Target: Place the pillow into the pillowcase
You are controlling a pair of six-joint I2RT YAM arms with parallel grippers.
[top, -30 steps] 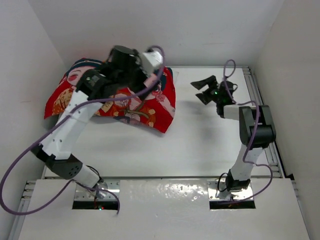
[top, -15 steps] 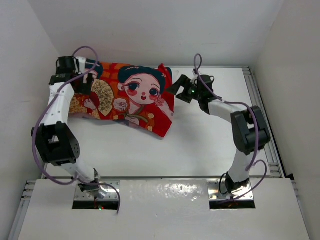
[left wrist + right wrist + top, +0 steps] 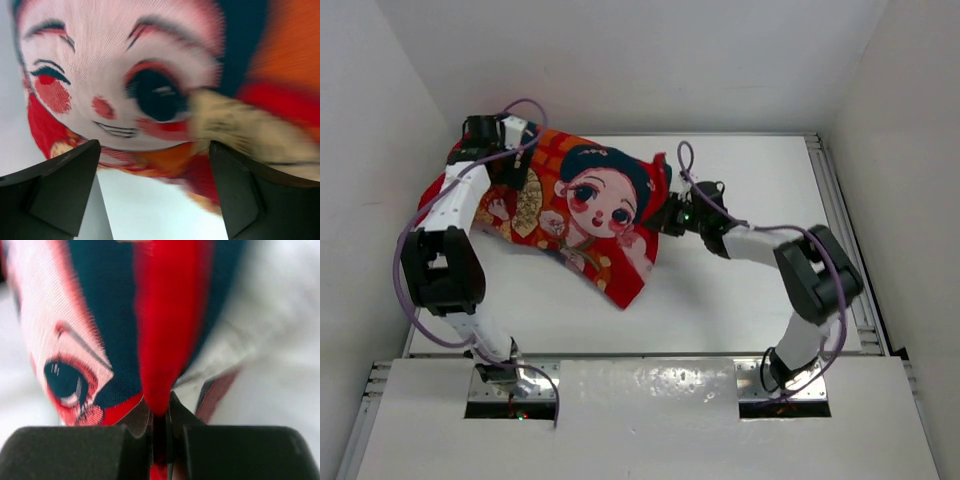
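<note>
The red pillowcase point(image 3: 585, 215), printed with a cartoon girl's face, lies bulging at the back left of the table. My right gripper point(image 3: 666, 215) is at its right edge and is shut on a red fold of the pillowcase point(image 3: 165, 330); the fold is pinched between the jaws of my right gripper point(image 3: 161, 420). White cloth beside that fold looks like the pillow point(image 3: 235, 350); the top view shows no pillow. My left gripper point(image 3: 508, 165) hangs at the case's back left corner. It point(image 3: 154, 150) is open, the printed face point(image 3: 115, 85) just ahead and nothing gripped.
White walls close in on the left, back and right of the table point(image 3: 740, 300). A metal rail point(image 3: 845, 230) runs along its right edge. The left arm's elbow point(image 3: 440, 270) stands near the left wall, and purple cables loop off both arms.
My left arm swung off the pillowcase to its back left corner. My right gripper moved left to the case's right edge and shut on it. The case's near corner shifted toward me.
</note>
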